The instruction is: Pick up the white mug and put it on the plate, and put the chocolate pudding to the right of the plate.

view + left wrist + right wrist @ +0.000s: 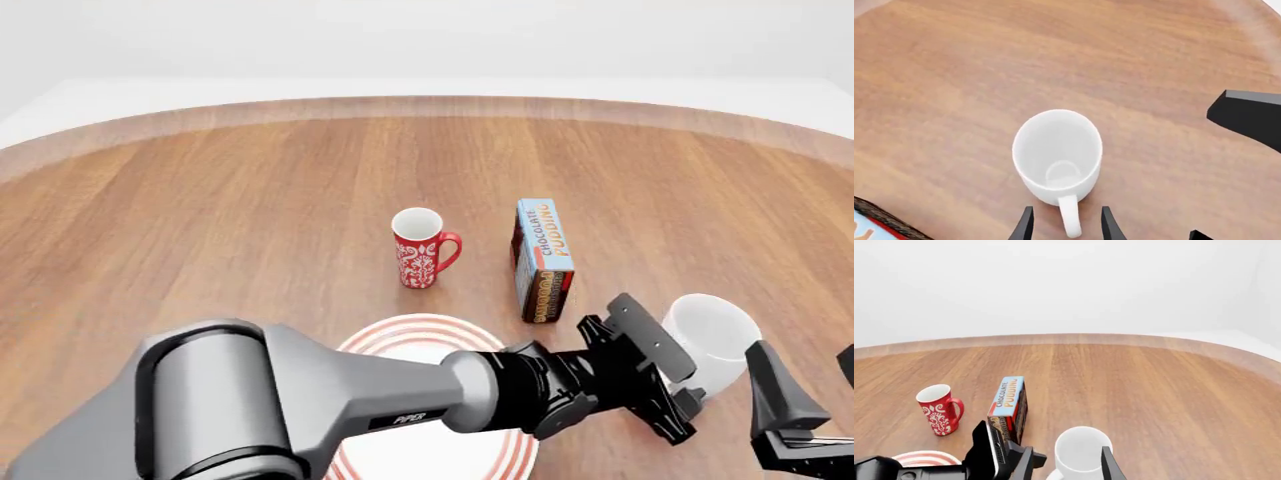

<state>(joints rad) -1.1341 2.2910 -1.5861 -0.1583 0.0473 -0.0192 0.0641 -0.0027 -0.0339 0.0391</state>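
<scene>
The white mug stands upright on the wooden table, at the near right in the front view. My left gripper is open, its fingers on either side of the mug's handle with a gap on each side. My left arm crosses low over the plate and hides much of it. The chocolate pudding stands on edge beyond the plate, left of the mug. My right gripper is open and holds nothing, just right of the mug and nearer to me.
A red mug with white pattern stands left of the pudding box, behind the plate. The right gripper's black finger shows in the left wrist view beside the mug. The table's curved far edge lies well beyond.
</scene>
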